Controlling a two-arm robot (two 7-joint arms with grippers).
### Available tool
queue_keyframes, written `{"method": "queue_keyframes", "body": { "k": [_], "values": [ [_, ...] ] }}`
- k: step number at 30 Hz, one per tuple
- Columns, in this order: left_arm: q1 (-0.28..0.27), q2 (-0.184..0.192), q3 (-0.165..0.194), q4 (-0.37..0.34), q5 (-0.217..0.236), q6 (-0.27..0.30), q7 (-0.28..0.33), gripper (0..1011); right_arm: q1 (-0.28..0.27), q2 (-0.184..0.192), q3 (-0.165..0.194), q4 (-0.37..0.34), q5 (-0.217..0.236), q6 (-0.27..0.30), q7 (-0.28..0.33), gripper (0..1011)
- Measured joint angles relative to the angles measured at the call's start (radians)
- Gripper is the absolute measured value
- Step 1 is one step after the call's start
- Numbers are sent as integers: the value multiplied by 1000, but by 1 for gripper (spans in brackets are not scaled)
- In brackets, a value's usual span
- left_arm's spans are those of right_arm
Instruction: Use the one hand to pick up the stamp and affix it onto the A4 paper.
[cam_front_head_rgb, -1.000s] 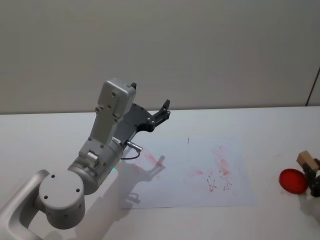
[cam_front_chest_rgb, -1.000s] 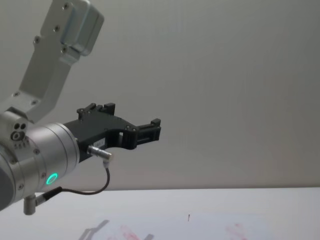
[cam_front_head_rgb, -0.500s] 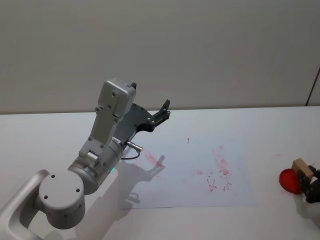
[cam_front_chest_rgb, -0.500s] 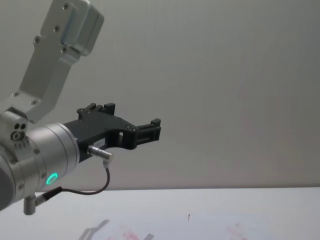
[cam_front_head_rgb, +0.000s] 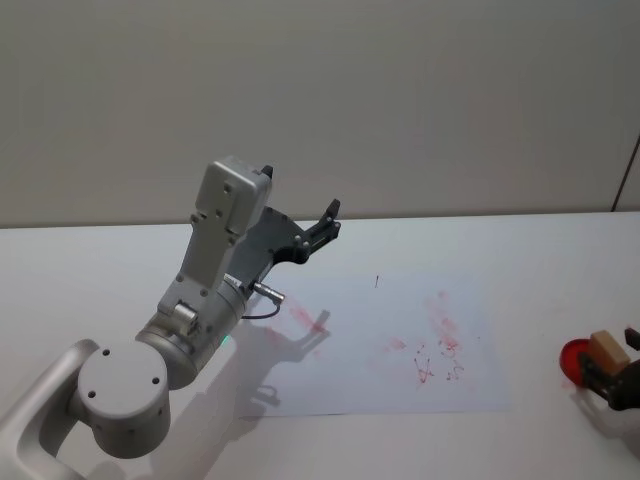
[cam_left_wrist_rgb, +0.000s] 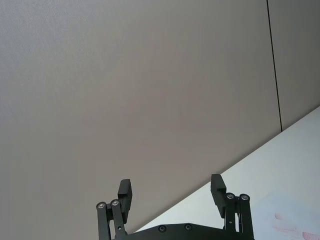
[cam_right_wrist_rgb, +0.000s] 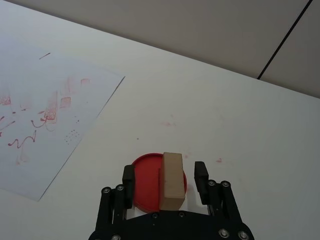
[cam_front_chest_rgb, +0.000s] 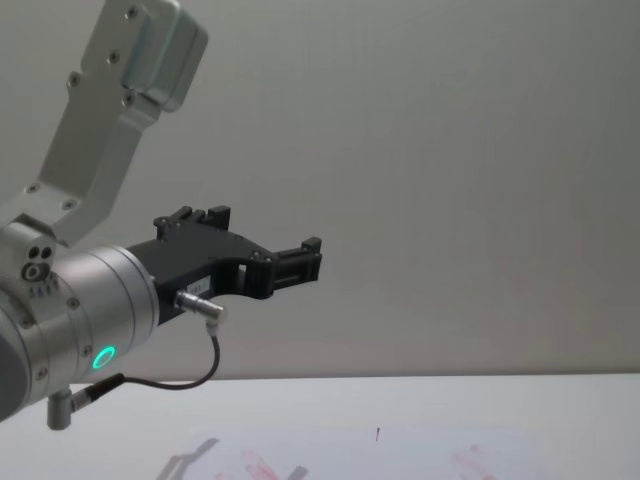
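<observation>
The pale wooden stamp (cam_right_wrist_rgb: 173, 177) stands on a red round ink pad (cam_right_wrist_rgb: 147, 182), right of the A4 paper (cam_right_wrist_rgb: 45, 115). My right gripper (cam_right_wrist_rgb: 165, 172), the small black hand, straddles the stamp. Its fingers are open, with a gap showing on each side of the block. From the head view the stamp (cam_front_head_rgb: 607, 349) and right gripper (cam_front_head_rgb: 622, 375) sit at the far right edge, past the paper (cam_front_head_rgb: 400, 340) with its red prints. My left gripper (cam_front_head_rgb: 328, 218) hangs open high above the paper's left end, holding nothing.
The thick silver left arm (cam_front_head_rgb: 215, 270) rises over the table's left half and casts a shadow on the paper. A wall stands right behind the table's far edge. White tabletop (cam_right_wrist_rgb: 240, 115) surrounds the ink pad (cam_front_head_rgb: 573, 362).
The stamp and my right gripper have come down from above the ink pad onto it. The left arm has not moved.
</observation>
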Motion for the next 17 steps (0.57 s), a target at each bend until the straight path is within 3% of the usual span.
{"method": "queue_keyframes", "body": {
  "k": [11,17],
  "values": [
    [0,0,0,0,0,0,0,1001,0,-1,-1,1,-1,2,1,996],
    [0,0,0,0,0,0,0,1001,0,-2,-2,1,-1,3,1,1001]
  ]
}}
